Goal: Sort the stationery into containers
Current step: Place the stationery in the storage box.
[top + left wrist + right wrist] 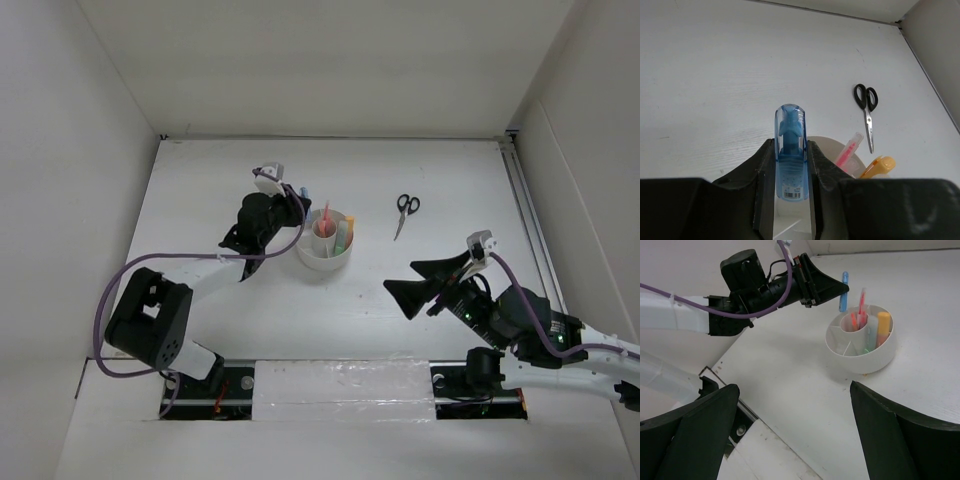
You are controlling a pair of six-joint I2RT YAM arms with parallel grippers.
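Observation:
My left gripper [790, 144] is shut on a short blue marker [790, 150], held upright just over the left rim of the round white organizer [325, 262]. The right wrist view shows the same blue marker [844, 285] hanging beside the organizer [860, 357]. Pink pens [860, 310] stand in its centre cup. An orange-yellow marker [883, 322] and a pale green marker [871, 332] stand in the outer compartments. Black-handled scissors [405, 210] lie flat on the table to the right of it. My right gripper [400, 277] hovers open and empty to the organizer's near right.
White walls close in the table on the left, back and right. A rail [527, 200] runs along the right edge. The left arm's purple cable [200, 258] loops over the table's left part. A strip and mounting plate [340, 385] lie between the arm bases.

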